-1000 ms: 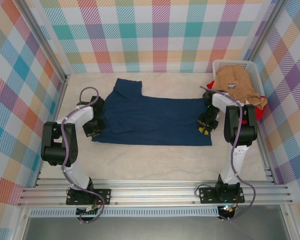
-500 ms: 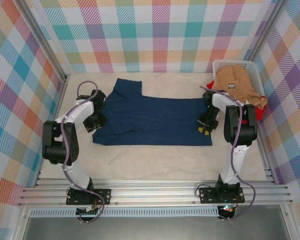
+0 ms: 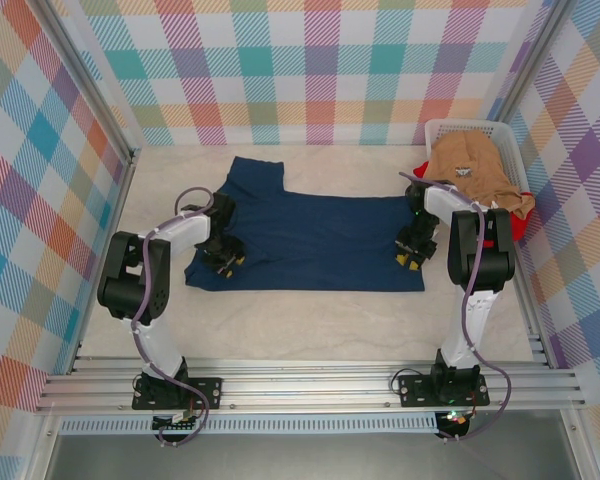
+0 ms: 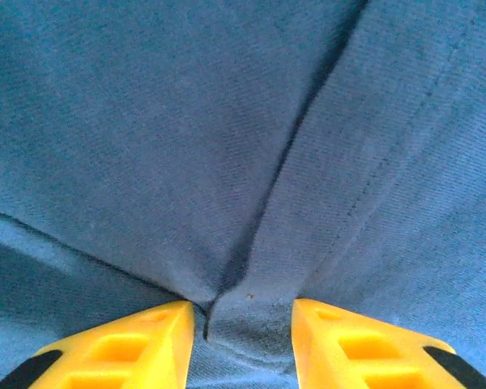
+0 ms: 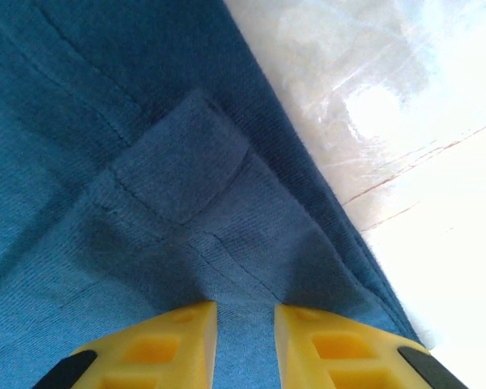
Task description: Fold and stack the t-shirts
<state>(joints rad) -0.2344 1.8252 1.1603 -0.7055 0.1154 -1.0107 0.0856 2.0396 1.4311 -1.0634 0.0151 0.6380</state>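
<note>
A navy blue t-shirt (image 3: 310, 235) lies spread across the middle of the table, one sleeve pointing to the back. My left gripper (image 3: 223, 262) sits over the shirt's front left part and is closing on a bunched fold of the navy cloth (image 4: 243, 324), with creases running up from its yellow fingers (image 4: 121, 348). At the shirt's right edge my right gripper (image 3: 410, 258) is part open over the cloth (image 5: 245, 324). The tan t-shirt (image 3: 475, 165) lies heaped in the basket. A bit of the red t-shirt (image 3: 521, 226) shows beneath it.
The white laundry basket (image 3: 436, 130) stands at the back right corner, just behind the right arm. Checked walls close in the table on three sides. Bare tabletop (image 3: 310, 320) runs along the front of the shirt.
My left gripper has moved right, from the shirt's left edge in over the cloth. The right gripper has stayed put.
</note>
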